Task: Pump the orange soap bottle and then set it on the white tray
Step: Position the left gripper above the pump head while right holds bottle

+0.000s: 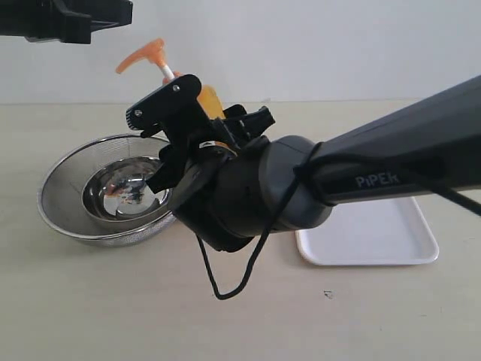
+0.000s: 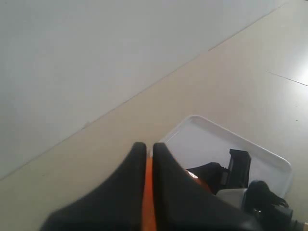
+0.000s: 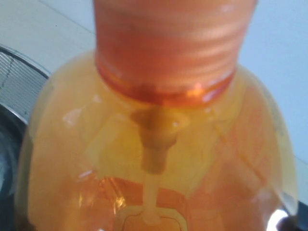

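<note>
The orange soap bottle [image 1: 210, 101] is held tilted to the left behind my right gripper [image 1: 203, 114], which is shut on its body just under the neck. Its orange pump head [image 1: 144, 55] on the white stem sticks out up and to the left. The bottle [image 3: 159, 144] fills the right wrist view, so the right fingers are hidden there. My left gripper [image 1: 81, 24] hangs above the pump head, apart from it. Its fingers [image 2: 166, 163] are nearly together, with only an orange sliver showing through the slit. The white tray [image 1: 376, 237] lies flat at the right, also seen as the tray [image 2: 207, 139] in the left wrist view.
A round steel mesh strainer bowl [image 1: 71, 195] with a smaller shiny bowl inside sits left of the bottle; its rim [image 3: 19, 82] shows beside the bottle. The right arm [image 1: 391, 169] and its dangling black cable [image 1: 225, 289] cross the table's middle, covering part of the tray.
</note>
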Controlling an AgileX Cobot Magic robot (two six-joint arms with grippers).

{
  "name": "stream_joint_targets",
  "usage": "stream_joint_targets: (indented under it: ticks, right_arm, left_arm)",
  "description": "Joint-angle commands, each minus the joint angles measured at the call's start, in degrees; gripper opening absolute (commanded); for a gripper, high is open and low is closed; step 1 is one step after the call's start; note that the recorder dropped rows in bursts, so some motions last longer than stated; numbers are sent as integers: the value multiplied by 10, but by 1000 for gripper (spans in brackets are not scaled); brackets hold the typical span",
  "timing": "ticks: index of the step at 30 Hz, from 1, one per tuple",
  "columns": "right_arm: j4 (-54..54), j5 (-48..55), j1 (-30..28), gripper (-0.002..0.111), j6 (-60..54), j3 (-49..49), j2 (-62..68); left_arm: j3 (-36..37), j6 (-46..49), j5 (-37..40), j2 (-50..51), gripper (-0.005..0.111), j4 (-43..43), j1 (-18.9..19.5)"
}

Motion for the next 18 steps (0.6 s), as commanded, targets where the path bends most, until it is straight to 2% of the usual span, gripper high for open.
stream_joint_targets:
  ticks: [1,18]
  right_arm:
    - [-32,-5,-2,0,11,-1,-3]
    - [-88,25,-23,0,49,-2,-3]
  left_arm:
    - [3,-1,0,-3,5,3,-4]
    - [3,-1,-13,-2,5,3,-4]
